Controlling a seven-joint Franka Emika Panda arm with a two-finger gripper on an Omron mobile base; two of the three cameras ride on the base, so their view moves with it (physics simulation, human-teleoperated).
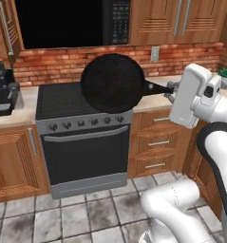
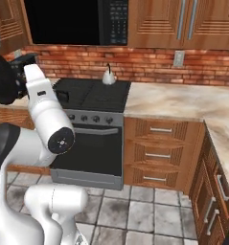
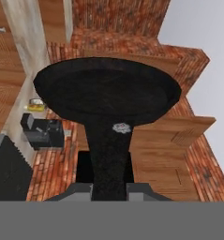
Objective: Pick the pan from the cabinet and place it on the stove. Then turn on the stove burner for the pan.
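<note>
Gripper (image 1: pixel 171 91) is clamped on the handle of the pan (image 1: pixel 113 83), which I'm carrying in the air, tipped up on edge so its round face shows toward the left base camera, over the front right of the stove (image 1: pixel 58 100). So the pick from the cabinet (image 1: pixel 179 19) looks done — setting the pan flat on a burner is left, and the knobs (image 1: pixel 80 123) are untouched as far as I can judge.

Red brick backsplash (image 1: pixel 48 66), grey tiled floor (image 1: pixel 86 218), beige countertop (image 2: pixel 183 103), wooden drawers (image 2: pixel 156 153)
</note>
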